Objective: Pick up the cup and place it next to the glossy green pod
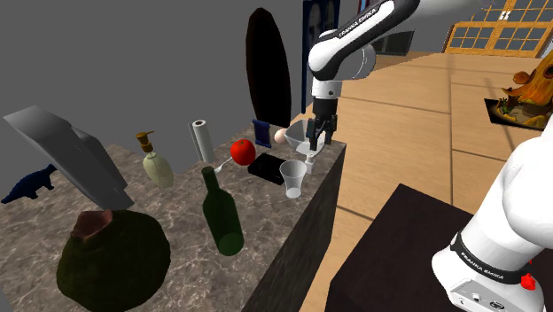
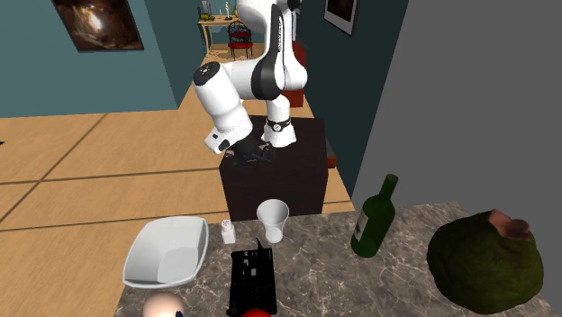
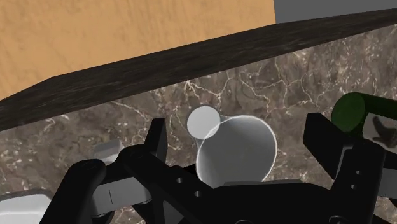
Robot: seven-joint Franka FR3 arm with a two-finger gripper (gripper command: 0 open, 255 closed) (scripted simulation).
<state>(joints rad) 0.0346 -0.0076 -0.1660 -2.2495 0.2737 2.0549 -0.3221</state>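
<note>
The cup [image 1: 293,177] [image 2: 273,220] [image 3: 235,151] is a pale, see-through tumbler standing upright near the marble counter's edge. My black gripper [image 1: 317,133] [image 2: 245,155] [image 3: 238,133] hovers above it, open. In the wrist view the cup's mouth lies below, between the two fingers [image 3: 158,137], which stand apart and do not touch it. The glossy green pod [image 1: 111,261] [image 2: 486,254], large, dark green and with a brownish top, rests at the counter's other end, past a green bottle [image 1: 221,213] [image 2: 374,219] [image 3: 353,111].
Close to the cup are a grey bowl [image 1: 297,140] [image 2: 167,250], a small white shaker [image 2: 228,232], a black flat object [image 1: 268,167] [image 2: 252,275] and a red apple [image 1: 242,151]. Farther back stand a paper roll [image 1: 202,139] and a soap dispenser [image 1: 157,164]. The counter edge [image 1: 310,222] drops to wooden floor.
</note>
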